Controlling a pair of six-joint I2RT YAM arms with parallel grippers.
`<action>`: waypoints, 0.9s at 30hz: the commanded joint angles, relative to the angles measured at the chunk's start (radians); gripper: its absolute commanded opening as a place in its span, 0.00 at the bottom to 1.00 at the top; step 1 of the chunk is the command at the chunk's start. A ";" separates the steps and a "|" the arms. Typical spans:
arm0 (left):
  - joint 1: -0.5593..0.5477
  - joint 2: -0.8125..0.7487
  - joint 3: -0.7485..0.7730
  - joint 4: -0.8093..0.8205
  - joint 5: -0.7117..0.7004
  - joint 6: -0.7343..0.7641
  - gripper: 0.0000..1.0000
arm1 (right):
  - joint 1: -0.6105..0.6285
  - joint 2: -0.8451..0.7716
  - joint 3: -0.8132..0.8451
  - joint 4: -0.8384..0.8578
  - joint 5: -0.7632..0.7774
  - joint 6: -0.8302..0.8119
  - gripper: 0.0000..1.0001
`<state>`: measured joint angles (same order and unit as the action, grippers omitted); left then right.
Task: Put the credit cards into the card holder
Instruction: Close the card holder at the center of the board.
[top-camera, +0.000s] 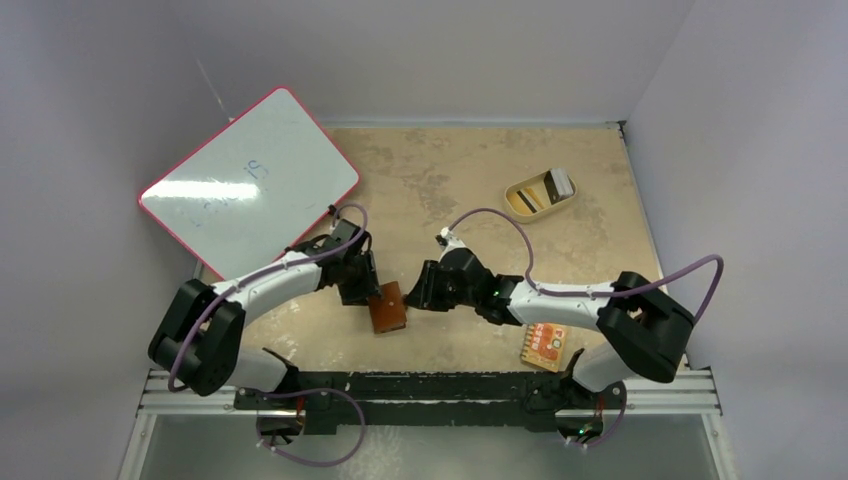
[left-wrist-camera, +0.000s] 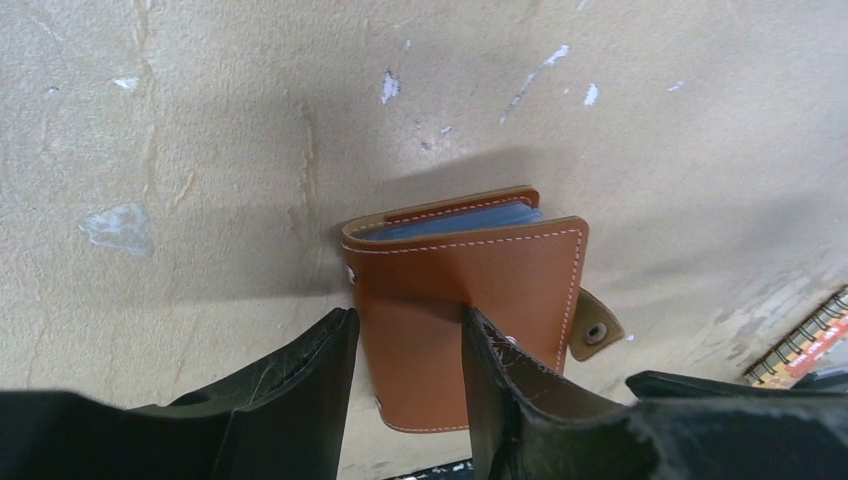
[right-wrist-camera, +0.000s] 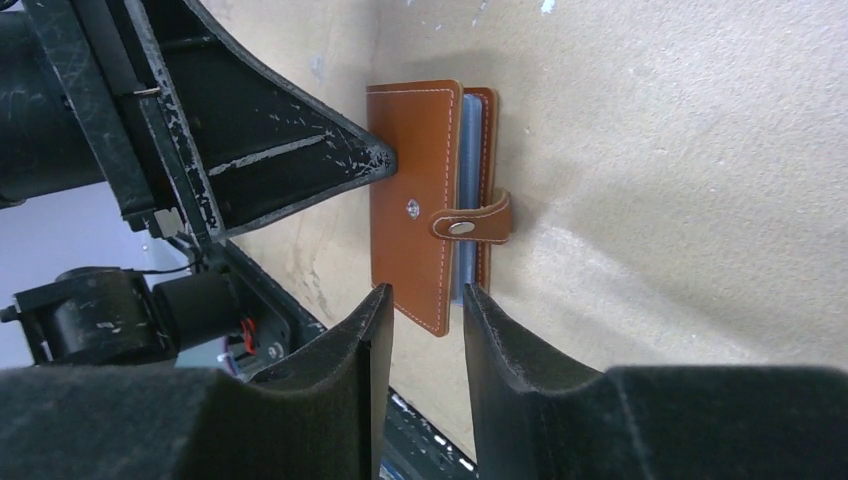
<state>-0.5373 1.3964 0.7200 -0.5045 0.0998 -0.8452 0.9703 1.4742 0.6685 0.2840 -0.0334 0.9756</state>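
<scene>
The small brown leather folding wallet (top-camera: 388, 308) lies flat on the mottled tan tabletop (top-camera: 440, 175), well to the left of the tan oval dish (top-camera: 510, 193) and nearer the arm bases than that dish. It sits between the two pincers, closed over but unfastened. From above, its long axis runs roughly from the bases' side toward the far side, a little tilted.

The left gripper (left-wrist-camera: 405, 325) stands open over the wallet. In its own wrist view one finger (left-wrist-camera: 300, 390) sits just outside the folded long edge and the other crosses the cover, so a strip of cover shows in the gap. The right wrist view shows a left fingertip touching that long edge. No grip on the wallet shows.

The right gripper (right-wrist-camera: 425, 300) has its jaws narrowly parted at the long edge of the wallet with the snap tab. The wallet lies below and beyond the fingertips, not in the gap between them.

The brown snap tab (right-wrist-camera: 475, 222) comes round from the long edge opposite the left fingertip and lies loose on the cover, short of the metal stud (right-wrist-camera: 412, 208). Bluish-grey clear pockets (left-wrist-camera: 450, 222) show between the covers at the far short end and along the long edge with the tab.

The black cards (top-camera: 548, 189) sit in the dish, well away from the wallet. An orange-red patterned spiral notebook lies on the bases' side of the dish, beside the right arm.
</scene>
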 joint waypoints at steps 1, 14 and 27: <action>-0.003 -0.078 0.027 -0.007 0.017 -0.037 0.43 | -0.002 -0.017 -0.004 0.079 -0.005 0.068 0.35; -0.055 -0.131 -0.038 -0.051 -0.060 -0.159 0.53 | -0.035 -0.010 -0.002 0.053 -0.015 0.048 0.38; -0.070 -0.002 -0.082 0.044 -0.076 -0.157 0.43 | -0.052 0.083 0.039 0.058 -0.071 -0.018 0.35</action>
<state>-0.5953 1.3544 0.6514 -0.5121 0.0578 -0.9955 0.9325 1.5486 0.6556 0.3157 -0.0792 0.9943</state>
